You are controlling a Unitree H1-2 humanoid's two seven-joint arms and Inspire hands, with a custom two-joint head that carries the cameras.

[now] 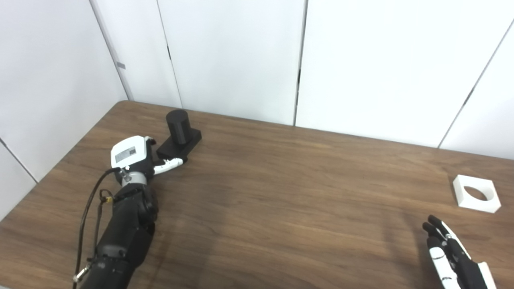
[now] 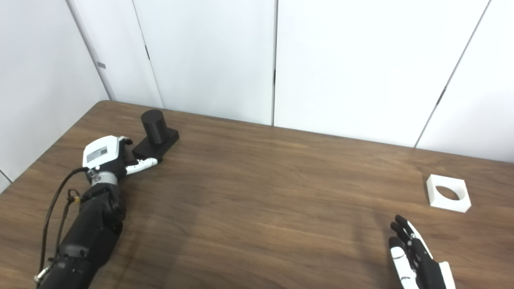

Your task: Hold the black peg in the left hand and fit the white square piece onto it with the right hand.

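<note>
Now my left robot hand (image 1: 138, 156) touches the black cylindrical peg (image 1: 178, 134) at ten o'clock, grip unclear; right robot hand (image 1: 449, 253) open, white square holed piece (image 1: 476, 194) near.

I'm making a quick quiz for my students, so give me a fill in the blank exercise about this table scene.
1. The black peg stands by the ____ hand.
2. The white square piece has a ____ hole through it.
3. The right hand holds ____.
4. Both parts rest on a ____ table.

Missing words: left; round; nothing; wooden
</note>
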